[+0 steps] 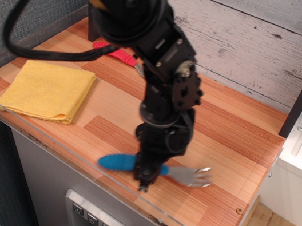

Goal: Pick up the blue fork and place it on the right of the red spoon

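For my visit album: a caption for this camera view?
Gripper shut on blue fork near the table's front edge; red spoon behind.

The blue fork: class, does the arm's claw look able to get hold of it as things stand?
Probably yes. The claw is already down around the blue fork near its neck, and nothing else lies beside it. Whether it has fully closed cannot be told.

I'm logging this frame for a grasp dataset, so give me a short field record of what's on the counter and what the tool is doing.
surface: wooden counter
blue fork: near the front edge, tines pointing right
red spoon: at the back, partly hidden by the arm
yellow cloth: folded, at the left
tool: down over the fork's neck, apparently closed on it
fork lifted: cannot tell
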Motion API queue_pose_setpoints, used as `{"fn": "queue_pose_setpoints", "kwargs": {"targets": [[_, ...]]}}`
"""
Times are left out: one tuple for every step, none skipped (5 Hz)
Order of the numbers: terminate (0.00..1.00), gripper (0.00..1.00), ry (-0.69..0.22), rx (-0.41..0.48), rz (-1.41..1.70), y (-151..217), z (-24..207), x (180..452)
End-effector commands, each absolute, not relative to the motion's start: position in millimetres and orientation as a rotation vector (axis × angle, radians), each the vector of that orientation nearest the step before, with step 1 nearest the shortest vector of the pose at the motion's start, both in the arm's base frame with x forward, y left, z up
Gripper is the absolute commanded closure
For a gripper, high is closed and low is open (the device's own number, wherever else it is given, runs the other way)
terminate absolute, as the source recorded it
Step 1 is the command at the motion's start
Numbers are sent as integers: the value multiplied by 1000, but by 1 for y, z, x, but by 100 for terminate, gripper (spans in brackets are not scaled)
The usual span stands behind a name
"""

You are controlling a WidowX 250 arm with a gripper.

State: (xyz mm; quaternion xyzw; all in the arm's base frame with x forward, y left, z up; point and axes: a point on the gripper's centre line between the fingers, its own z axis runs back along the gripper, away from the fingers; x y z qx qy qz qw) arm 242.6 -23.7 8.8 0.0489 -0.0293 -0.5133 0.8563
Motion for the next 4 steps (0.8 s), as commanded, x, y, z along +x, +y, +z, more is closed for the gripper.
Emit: {"fn": "queue_pose_setpoints", "kwargs": {"targets": [[0,100,-95,107,-984,-15,42,236],[0,100,-83,102,-832,-12,53,240],[0,100,-59,103,-648,-10,61,242],[0,100,-81,107,-397,-10,65,242]]}}
